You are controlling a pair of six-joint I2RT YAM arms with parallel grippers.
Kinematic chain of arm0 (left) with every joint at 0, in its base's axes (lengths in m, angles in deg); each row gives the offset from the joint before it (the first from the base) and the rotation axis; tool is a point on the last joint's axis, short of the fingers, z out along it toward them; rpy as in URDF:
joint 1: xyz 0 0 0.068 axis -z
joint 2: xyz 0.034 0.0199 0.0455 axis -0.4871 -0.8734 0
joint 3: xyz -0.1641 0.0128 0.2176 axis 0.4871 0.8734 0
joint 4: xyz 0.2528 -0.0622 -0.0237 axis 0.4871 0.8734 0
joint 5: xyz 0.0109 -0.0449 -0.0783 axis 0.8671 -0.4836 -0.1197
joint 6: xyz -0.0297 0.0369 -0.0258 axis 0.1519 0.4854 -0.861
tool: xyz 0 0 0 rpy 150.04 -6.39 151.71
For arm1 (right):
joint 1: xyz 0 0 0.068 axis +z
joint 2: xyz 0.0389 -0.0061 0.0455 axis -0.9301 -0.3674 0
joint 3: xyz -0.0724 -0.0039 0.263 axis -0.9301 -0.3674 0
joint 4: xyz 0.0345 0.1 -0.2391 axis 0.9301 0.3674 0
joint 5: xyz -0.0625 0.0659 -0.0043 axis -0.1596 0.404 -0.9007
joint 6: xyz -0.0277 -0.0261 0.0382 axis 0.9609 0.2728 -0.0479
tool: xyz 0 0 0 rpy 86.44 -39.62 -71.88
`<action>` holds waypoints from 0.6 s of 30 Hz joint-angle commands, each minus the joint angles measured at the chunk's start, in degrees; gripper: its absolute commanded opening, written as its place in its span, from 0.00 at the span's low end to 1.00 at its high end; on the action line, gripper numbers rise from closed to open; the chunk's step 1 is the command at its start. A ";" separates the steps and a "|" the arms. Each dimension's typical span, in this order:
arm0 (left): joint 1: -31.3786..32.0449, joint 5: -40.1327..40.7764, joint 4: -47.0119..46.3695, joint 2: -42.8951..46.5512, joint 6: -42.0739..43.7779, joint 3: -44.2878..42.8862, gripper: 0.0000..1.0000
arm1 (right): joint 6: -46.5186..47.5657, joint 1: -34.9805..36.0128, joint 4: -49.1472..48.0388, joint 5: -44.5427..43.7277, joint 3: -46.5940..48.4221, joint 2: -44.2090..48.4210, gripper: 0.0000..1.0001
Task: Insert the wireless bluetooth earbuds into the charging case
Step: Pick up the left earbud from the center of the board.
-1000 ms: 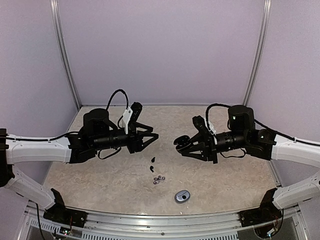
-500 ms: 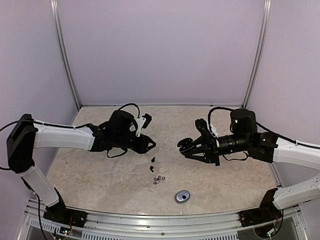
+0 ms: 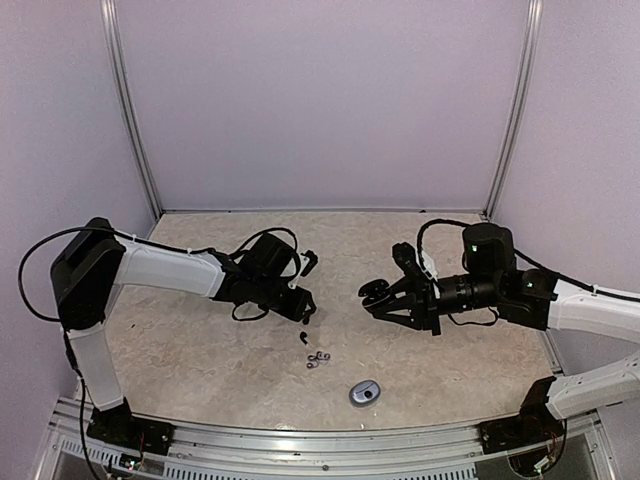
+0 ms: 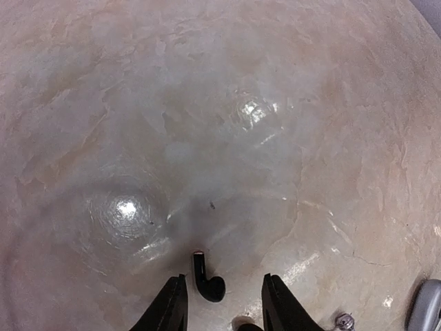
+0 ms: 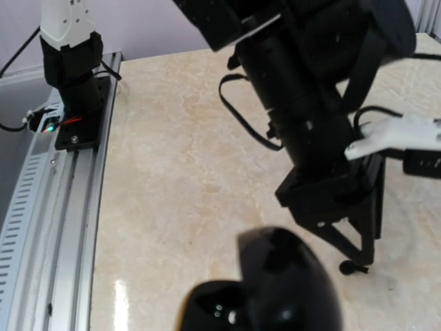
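Note:
A glossy black earbud [image 4: 207,279] lies on the marble table between the fingers of my left gripper [image 4: 222,277], which stands open with a gap on each side of the bud. A second black earbud [image 3: 303,338] lies just nearer the front. Two silvery earbuds [image 3: 318,360] sit together a little further forward. My right gripper [image 3: 378,293] hovers above the table at mid right, shut on the black charging case [image 5: 269,289]. The case's lid is up, and its own bulk hides the right fingers in the right wrist view.
A silvery-grey oval case [image 3: 365,393] lies near the front edge, also visible as a silvery-grey oval case [image 4: 427,310] in the left wrist view. The left arm [image 5: 310,124] stretches low across the table. A metal rail [image 3: 300,440] runs along the front; purple walls enclose the other sides.
My left arm has swung down to the table, bringing its narrowing jaws around the black earbud. The right gripper with the case has drifted slightly right and lower.

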 commanded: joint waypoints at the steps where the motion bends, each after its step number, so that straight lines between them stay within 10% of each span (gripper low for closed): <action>1: 0.57 1.91 0.03 -2.08 0.39 -0.84 0.39 | 0.01 -0.59 -0.47 -0.79 -0.65 1.45 0.01; 18: 2.19 7.44 -4.26 -4.58 3.17 2.20 0.30 | 0.35 -0.63 -0.42 -1.43 -0.74 1.34 0.02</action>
